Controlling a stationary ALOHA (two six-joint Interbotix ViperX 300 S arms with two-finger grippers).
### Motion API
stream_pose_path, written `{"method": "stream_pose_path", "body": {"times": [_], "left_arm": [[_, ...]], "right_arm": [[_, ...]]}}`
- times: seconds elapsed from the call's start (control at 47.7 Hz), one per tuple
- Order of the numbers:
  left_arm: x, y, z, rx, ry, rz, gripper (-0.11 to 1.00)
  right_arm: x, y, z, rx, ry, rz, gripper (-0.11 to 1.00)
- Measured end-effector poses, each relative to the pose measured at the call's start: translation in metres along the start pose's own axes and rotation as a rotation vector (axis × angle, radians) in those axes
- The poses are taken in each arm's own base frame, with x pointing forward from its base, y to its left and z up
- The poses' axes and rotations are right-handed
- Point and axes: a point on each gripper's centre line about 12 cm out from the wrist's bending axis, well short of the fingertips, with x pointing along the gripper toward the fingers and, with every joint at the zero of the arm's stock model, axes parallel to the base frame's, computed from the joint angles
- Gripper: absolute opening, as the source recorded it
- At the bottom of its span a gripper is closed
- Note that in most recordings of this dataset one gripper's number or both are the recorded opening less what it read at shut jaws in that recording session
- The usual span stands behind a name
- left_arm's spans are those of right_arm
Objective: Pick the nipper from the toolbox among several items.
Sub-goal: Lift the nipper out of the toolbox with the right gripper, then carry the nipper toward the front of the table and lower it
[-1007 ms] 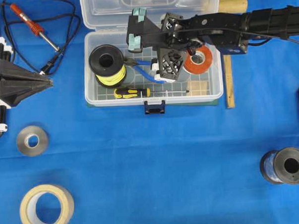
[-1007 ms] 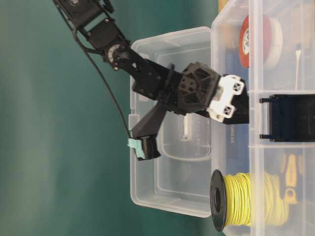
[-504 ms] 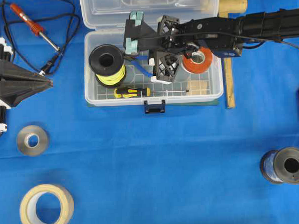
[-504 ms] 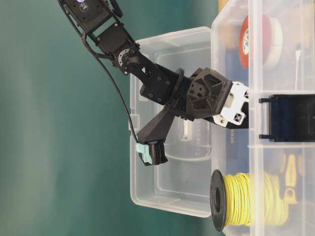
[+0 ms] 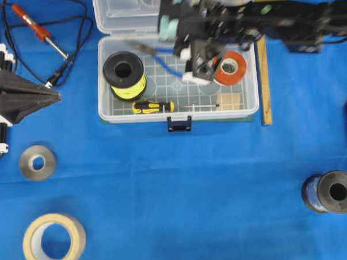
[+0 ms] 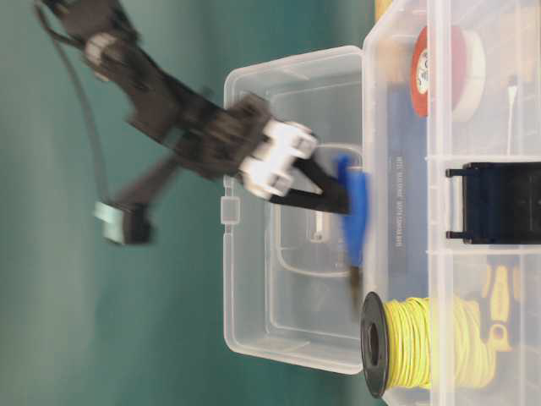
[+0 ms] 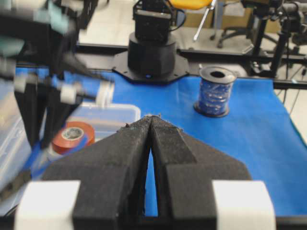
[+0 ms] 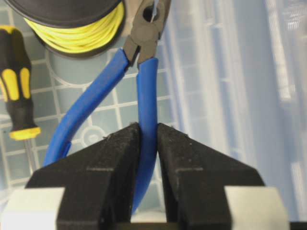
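The nipper has thin blue handles and dark pointed jaws. My right gripper is shut on one of its blue handles; the other handle curves away to the left. In the overhead view the right gripper holds the nipper over the back of the clear toolbox, blurred by motion. In the table-level view the nipper hangs from the gripper just above the box's rim. My left gripper is shut and empty at the far left; its closed tips show in the left wrist view.
In the toolbox lie a yellow wire spool, a yellow-and-black screwdriver, a red tape roll and a wooden block. A red soldering iron lies at back left. Tape rolls and a blue spool lie nearer the front.
My right gripper has closed on the nipper's handle and lifted it off the toolbox floor, moving up and toward the lid. The left arm has not moved.
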Motion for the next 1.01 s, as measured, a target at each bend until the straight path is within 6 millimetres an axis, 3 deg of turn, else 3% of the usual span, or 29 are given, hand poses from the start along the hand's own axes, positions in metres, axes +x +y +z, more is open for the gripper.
{"method": "stream_pose_path", "body": {"times": [0.126, 0.252, 0.441, 0.608, 0.713, 1.007], "left_arm": [[0.0, 0.001, 0.0, -0.001, 0.0, 0.006, 0.0], [0.0, 0.002, 0.0, 0.0, -0.002, 0.012, 0.0], [0.0, 0.004, 0.0, 0.0, -0.002, 0.018, 0.0], [0.0, 0.004, 0.0, -0.001, -0.001, 0.02, 0.0], [0.0, 0.005, 0.0, -0.001, -0.001, 0.025, 0.0], [-0.001, 0.007, -0.003, -0.001, 0.005, 0.034, 0.0]], "right_arm": [[-0.03, 0.005, 0.006, -0.001, -0.053, 0.01, 0.13], [-0.051, 0.025, 0.001, -0.011, -0.086, 0.046, 0.13], [-0.063, 0.077, -0.015, -0.058, -0.107, 0.145, 0.13], [-0.071, 0.137, -0.03, -0.123, -0.129, 0.265, 0.13], [-0.063, 0.16, -0.04, -0.134, -0.108, 0.304, 0.13], [0.005, 0.196, -0.091, -0.091, 0.054, 0.309, 0.13]]}}
